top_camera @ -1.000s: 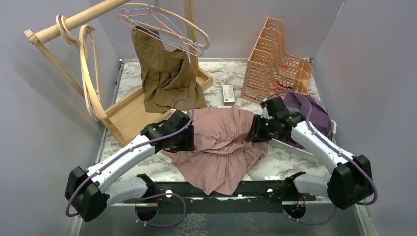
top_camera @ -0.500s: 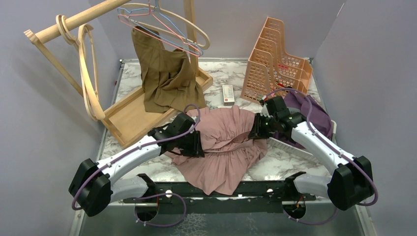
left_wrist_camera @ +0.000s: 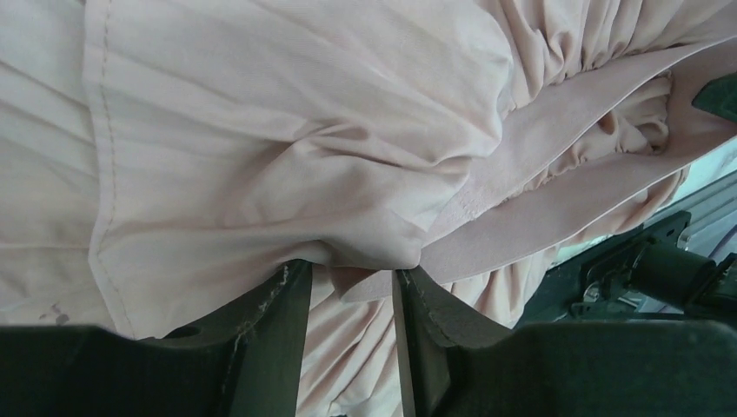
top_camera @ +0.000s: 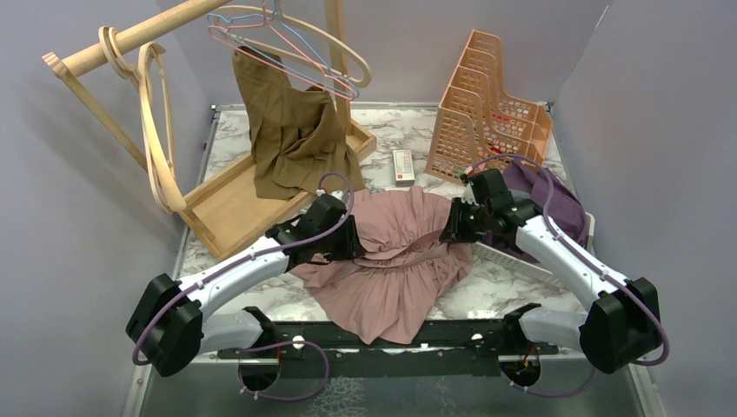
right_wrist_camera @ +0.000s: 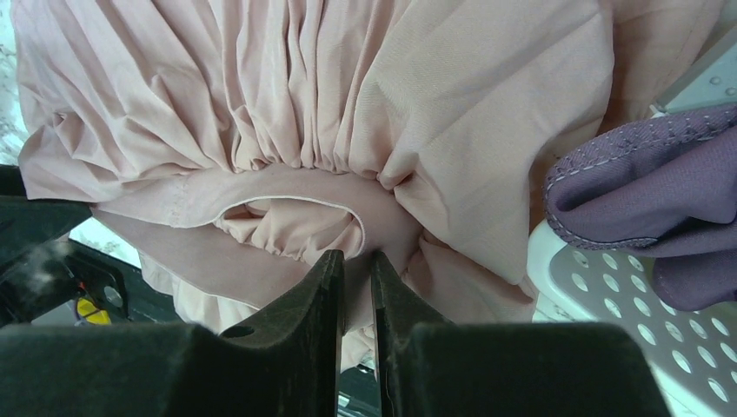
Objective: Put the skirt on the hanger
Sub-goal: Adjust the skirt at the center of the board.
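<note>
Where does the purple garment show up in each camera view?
Top external: purple garment, middle right of the picture.
Left wrist: not in it.
Right wrist: right edge, halfway down.
Shared landmark: pink skirt's waistband, visible in all three.

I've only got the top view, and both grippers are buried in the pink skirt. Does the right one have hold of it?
Observer: Yes. The right gripper is closed on a gathered fold of the skirt, right at the waistband.
Operator: And the left?
Observer: The left gripper has its jaws apart. A corner of the waistband sits at their tips but doesn't look clamped.
Operator: Is the waist open at all for a hanger?
Observer: Partly. On the right wrist view the waistband gapes in a narrow slot just above the right gripper's tips.
</note>
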Motion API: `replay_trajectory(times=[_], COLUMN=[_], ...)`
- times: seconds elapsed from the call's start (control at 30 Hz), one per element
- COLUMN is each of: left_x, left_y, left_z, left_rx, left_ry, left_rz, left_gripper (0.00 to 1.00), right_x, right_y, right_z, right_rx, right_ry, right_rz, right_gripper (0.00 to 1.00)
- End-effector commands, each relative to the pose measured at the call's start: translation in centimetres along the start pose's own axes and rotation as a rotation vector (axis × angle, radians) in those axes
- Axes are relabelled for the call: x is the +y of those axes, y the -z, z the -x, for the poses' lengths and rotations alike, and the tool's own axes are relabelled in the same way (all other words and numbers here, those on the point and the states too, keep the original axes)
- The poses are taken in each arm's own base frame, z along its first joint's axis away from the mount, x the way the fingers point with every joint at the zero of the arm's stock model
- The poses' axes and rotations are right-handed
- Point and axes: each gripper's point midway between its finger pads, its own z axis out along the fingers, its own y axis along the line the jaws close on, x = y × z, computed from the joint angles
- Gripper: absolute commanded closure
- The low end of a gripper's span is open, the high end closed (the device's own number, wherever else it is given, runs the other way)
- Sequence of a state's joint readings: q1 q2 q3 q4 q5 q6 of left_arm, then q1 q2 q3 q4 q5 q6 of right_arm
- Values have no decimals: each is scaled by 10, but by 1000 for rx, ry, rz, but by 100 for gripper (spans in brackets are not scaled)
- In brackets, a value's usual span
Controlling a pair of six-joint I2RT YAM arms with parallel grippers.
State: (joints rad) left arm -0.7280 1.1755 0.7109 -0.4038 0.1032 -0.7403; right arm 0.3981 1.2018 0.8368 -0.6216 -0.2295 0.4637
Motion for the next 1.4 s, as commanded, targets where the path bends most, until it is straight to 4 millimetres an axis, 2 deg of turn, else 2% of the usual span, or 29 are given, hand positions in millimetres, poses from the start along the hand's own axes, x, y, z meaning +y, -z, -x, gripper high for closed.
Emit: replay_trajectory(times=[0.0,0.17,0.37,0.47,0.67,1.0,1.17,1.27,1.37], left_x=[-7,-5,-17,-17,-5,-5,1,1,5], left_y=[-11,-15,7,13,9,-8,-12,-14,-12], left_z=[9,-5,-10,-16,-22,1,3,2,4], left_rx=[-22,38,34,33,41,-46,-64,-54,-52], left_ry=[-17,-50,-124,-135,-121,-43,-13,-18,-30], left_rz=[-24,-41,-145,-170,-128,-77,-47,-48,-13], left_gripper=[58,58,48,47,62,72,76,83,98], right_x=[2,3,2,1,0,2,3,5,9], right_y=[4,4,4,3,3,5,8,10,15], right_z=[13,13,12,11,11,10,10,12,14], right_rx=[-61,-61,-61,-62,-62,-68,-73,-79,-81], right_ry=[3,3,3,2,-1,-4,-4,2,17], right_rz=[-1,2,-2,-2,-5,3,9,17,29], right_gripper=[79,79,79,79,79,79,79,81,89])
